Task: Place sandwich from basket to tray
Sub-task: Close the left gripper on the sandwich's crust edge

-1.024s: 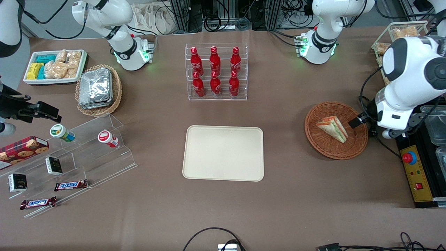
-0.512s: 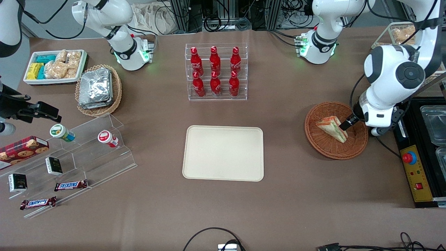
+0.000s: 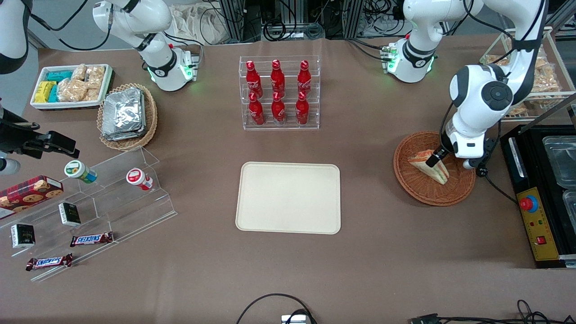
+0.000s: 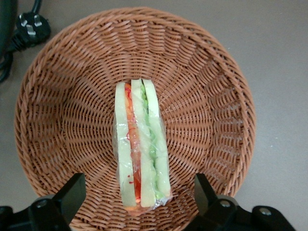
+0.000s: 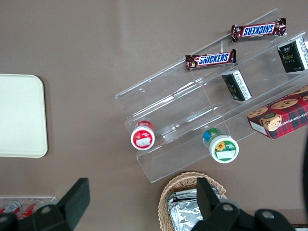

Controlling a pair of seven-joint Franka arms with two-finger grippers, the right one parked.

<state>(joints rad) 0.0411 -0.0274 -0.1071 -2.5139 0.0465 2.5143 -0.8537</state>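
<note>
The sandwich [image 3: 429,166], a plastic-wrapped wedge with red and green layers, lies in the reddish-brown wicker basket [image 3: 420,191] toward the working arm's end of the table. In the left wrist view the sandwich [image 4: 140,150] lies in the middle of the basket [image 4: 62,96]. My gripper [image 3: 435,158] hangs just above the sandwich, open, with one finger [image 4: 72,192] on each side of its wide end and not touching it. The cream tray [image 3: 288,197] lies bare at the table's middle, nearer the front camera than the bottle rack.
A clear rack of red bottles [image 3: 279,92] stands farther from the camera than the tray. A black control box [image 3: 537,222] with a red button sits beside the basket. A wire rack of bagged snacks [image 3: 537,78] stands above it. A plug [image 4: 32,26] lies by the basket.
My gripper has moved down toward the sandwich. The sandwich and basket have not moved.
</note>
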